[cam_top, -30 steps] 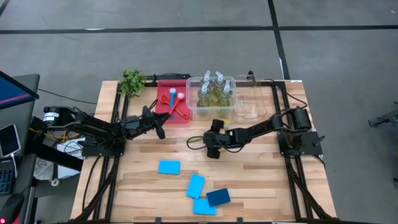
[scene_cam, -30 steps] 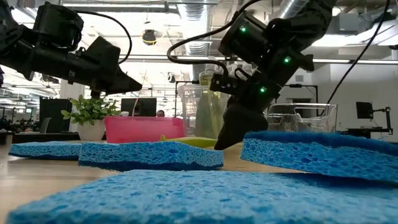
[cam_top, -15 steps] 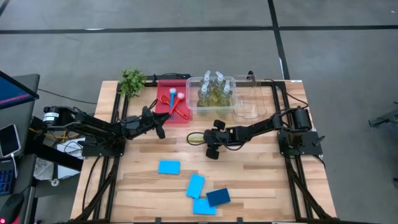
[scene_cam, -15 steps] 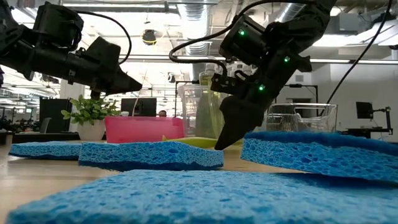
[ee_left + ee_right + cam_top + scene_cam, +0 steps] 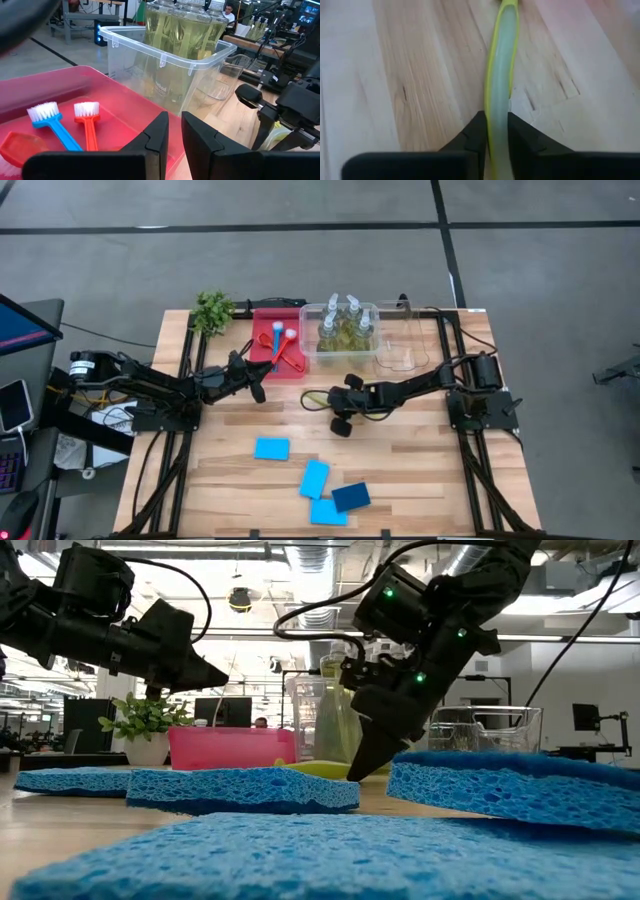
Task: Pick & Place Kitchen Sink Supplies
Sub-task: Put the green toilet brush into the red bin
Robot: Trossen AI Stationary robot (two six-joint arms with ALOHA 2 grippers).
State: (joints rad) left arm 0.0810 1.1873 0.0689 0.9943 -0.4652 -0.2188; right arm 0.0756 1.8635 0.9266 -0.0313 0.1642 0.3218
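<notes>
Against the frame 1 s before, we found the right gripper point(image 5: 338, 412) turned about in place, while the left arm and every sponge lay as before. In the right wrist view its 2 fingers point(image 5: 476, 131) were closed onto the yellow brush point(image 5: 501, 75), whose thin handle ran out between them over the bare wooden table point(image 5: 420, 60); we could not see the brush head there, since it was cut off at the picture's edge. From above, the brush was partly hidden under the gripper, and in the low view only a yellow sliver showed beside the fingertips. The right arm reached from the table's right side toward the centre, angled down so the tips met the wood in front of the clear bin point(image 5: 345, 340). That bin held the 4 bottles point(image 5: 345, 328) of yellow-green liquid, whose caps were cropped in the left wrist view. The left gripper point(image 5: 255, 383) hovered just in front of the red tray point(image 5: 262, 365), its jaws parted by only a narrow gap and holding nothing; the red brush point(image 5: 89, 130) and blue brush point(image 5: 52, 130) lay side by side in the tray. We counted 4 blue sponges near the table's front: 1 alone point(image 5: 271, 449), and 3 clustered, the darker sponge point(image 5: 351, 497) among them.
</notes>
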